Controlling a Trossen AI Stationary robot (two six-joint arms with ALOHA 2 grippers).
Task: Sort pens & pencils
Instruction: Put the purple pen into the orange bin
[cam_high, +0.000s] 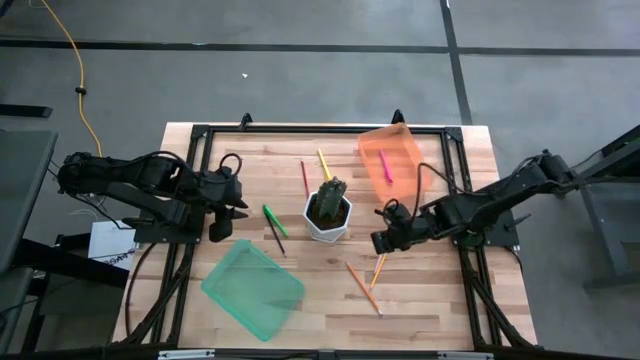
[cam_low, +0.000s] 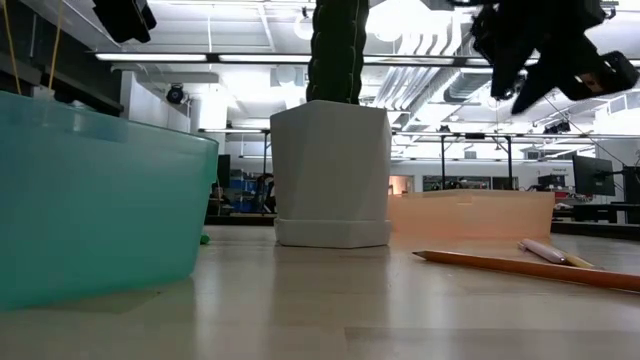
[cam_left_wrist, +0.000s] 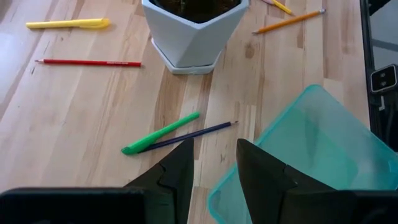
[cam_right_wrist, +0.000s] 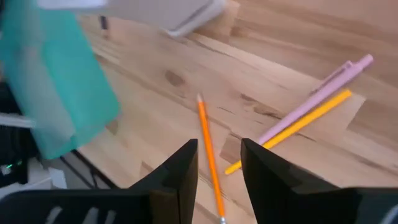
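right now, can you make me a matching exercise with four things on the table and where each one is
Things:
1. green pen
2. pink pen
3. cactus
4. red pencil

Places:
A. in the white pot
B. inside the orange tray
C. on bare wood, on the white pot's far side
D. crossing a dark pencil near the left gripper

Pairs: 1-D, 2-B, 3-A, 4-C

Count on the tabletop (cam_high: 450, 300):

- Pens, 4: green pen (cam_high: 274, 219), yellow pen (cam_high: 324, 165), bright pink pen (cam_high: 385, 165), pale pink pen (cam_right_wrist: 339, 79).
- Pencils, 4: red pencil (cam_high: 304, 178), dark pencil (cam_left_wrist: 205, 131), orange pencil (cam_high: 360, 285), yellow-orange pencil (cam_right_wrist: 323, 109).
- Trays, 2: green tray (cam_high: 252, 289), orange tray (cam_high: 400, 145).
- Potted cactus (cam_high: 328, 212), 1.
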